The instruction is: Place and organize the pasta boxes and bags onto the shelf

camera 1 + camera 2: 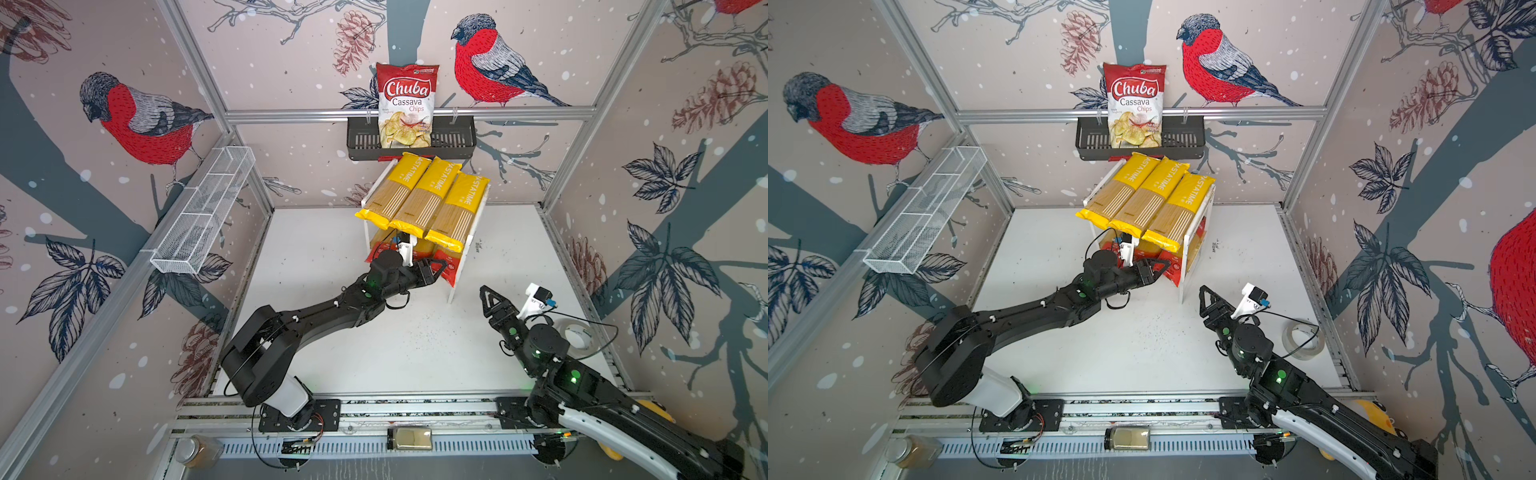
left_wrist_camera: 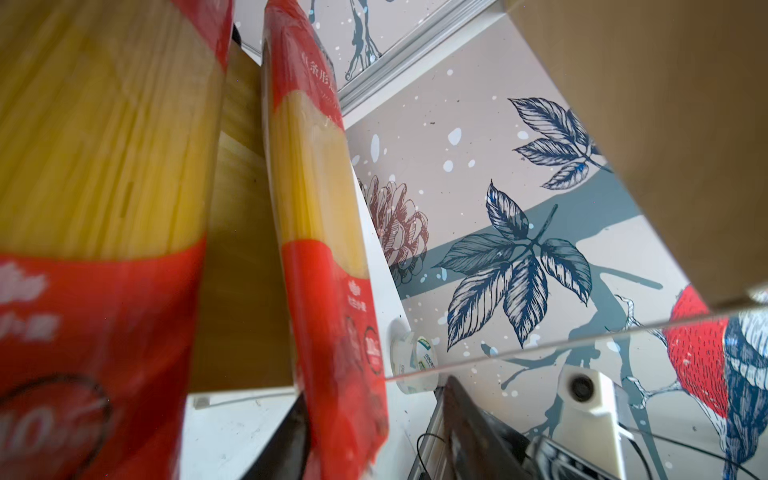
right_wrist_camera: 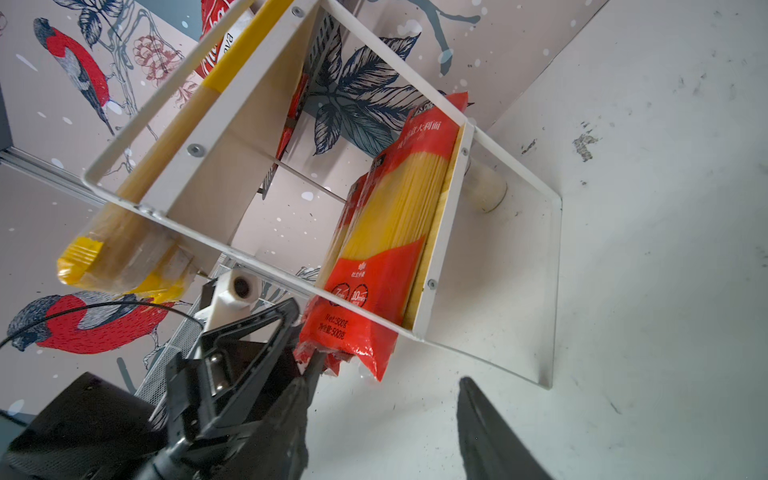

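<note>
Both top views are showing the right gripper (image 1: 489, 300) hovering over the white table (image 1: 374, 353) in the lower right, jaws standing apart with nothing in them. A bit further in, around mid-frame, the left gripper (image 1: 437, 270) is reaching to the front of the shelf (image 1: 456, 291). Its jaws are sitting loose around the end of a red spaghetti pack (image 2: 328, 291) lying on the lower board, not squeezing it. Three yellow PASTATIME bags (image 1: 424, 195) are lying side by side on the top board. Way back, upper centre, a Chuba chips bag (image 1: 407, 106) is standing in a black basket (image 1: 457, 139).
</note>
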Available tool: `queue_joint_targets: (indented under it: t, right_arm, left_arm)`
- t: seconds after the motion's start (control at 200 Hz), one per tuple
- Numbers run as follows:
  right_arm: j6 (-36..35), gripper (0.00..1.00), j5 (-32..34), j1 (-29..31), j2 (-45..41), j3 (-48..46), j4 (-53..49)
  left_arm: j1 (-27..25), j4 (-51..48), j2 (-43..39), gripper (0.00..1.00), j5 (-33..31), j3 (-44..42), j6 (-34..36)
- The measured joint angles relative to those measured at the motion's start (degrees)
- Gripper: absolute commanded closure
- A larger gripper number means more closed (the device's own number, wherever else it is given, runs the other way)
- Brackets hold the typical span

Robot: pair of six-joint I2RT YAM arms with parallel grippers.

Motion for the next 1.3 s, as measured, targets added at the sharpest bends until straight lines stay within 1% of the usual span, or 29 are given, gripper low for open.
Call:
queue_joint_targets:
  t: [0.2, 0.335, 0.485, 0.61, 0.725, 0.785, 0.895, 0.986, 1.046, 1.111, 1.156, 1.191, 1.221, 1.296]
  right_arm:
    - [-0.2, 0.42, 0.0, -0.3, 4.2, 0.5, 1.2]
    - [-1.2, 0.42, 0.0, -0.9, 5.1, 1.6, 1.7]
    - [-2.6, 0.42, 0.8, -3.6, 5.2, 3.2, -0.1]
    - [-5.9, 0.41, 2.0, -7.0, 5.0, 5.6, -3.7]
    - [-11.2, 0.40, 4.5, -11.5, 6.8, 7.9, -5.7]
    - [-14.2, 0.40, 5.8, -14.8, 9.0, 8.1, -6.4]
    - [-19.3, 0.38, 6.8, -21.7, 13.6, 8.0, -6.8]
    - [-23.3, 0.36, 8.1, -27.1, 15.0, 6.9, -4.9]
    - [-27.0, 0.35, 9.0, -30.1, 15.1, 4.5, -0.9]
    - [-31.1, 0.35, 9.4, -32.6, 15.5, 1.1, 4.4]
    - [-33.8, 0.34, 10.1, -34.4, 16.3, -0.9, 8.0]
    - [-35.3, 0.34, 10.4, -35.7, 17.0, -1.9, 10.0]
    - [-36.2, 0.34, 10.6, -36.9, 17.6, -2.4, 11.5]
    - [-38.2, 0.34, 10.7, -40.1, 19.5, -3.8, 16.7]
  left_arm:
    - [-1.0, -4.2, -5.8, 0.52, -2.0, -1.8, 2.1]
    - [-1.8, -5.9, -10.8, 0.52, -3.3, -4.2, 3.3]
    - [-3.8, -9.6, -17.0, 0.52, -6.5, -6.6, 6.3]
    - [-5.0, -13.4, -23.5, 0.51, -10.1, -10.6, 10.6]
    - [-5.0, -18.0, -30.4, 0.46, -17.1, -14.5, 16.2]
    - [-5.0, -18.8, -33.8, 0.43, -21.4, -16.9, 20.8]
    - [-5.1, -21.1, -39.8, 0.34, -30.0, -21.2, 31.6]
    - [-4.9, -21.4, -45.0, 0.30, -39.8, -24.9, 40.2]
    - [-3.5, -20.2, -48.1, 0.29, -46.3, -27.7, 45.7]
    - [0.2, -17.2, -50.4, 0.29, -52.6, -30.9, 50.9]
    - [4.7, -14.2, -51.1, 0.30, -55.8, -32.7, 52.8]
    - [8.1, -11.7, -51.3, 0.30, -57.2, -34.0, 53.5]
    - [12.0, -9.5, -51.3, 0.30, -58.4, -35.0, 53.7]
    - [19.4, -4.5, -49.9, 0.30, -59.0, -37.1, 53.5]
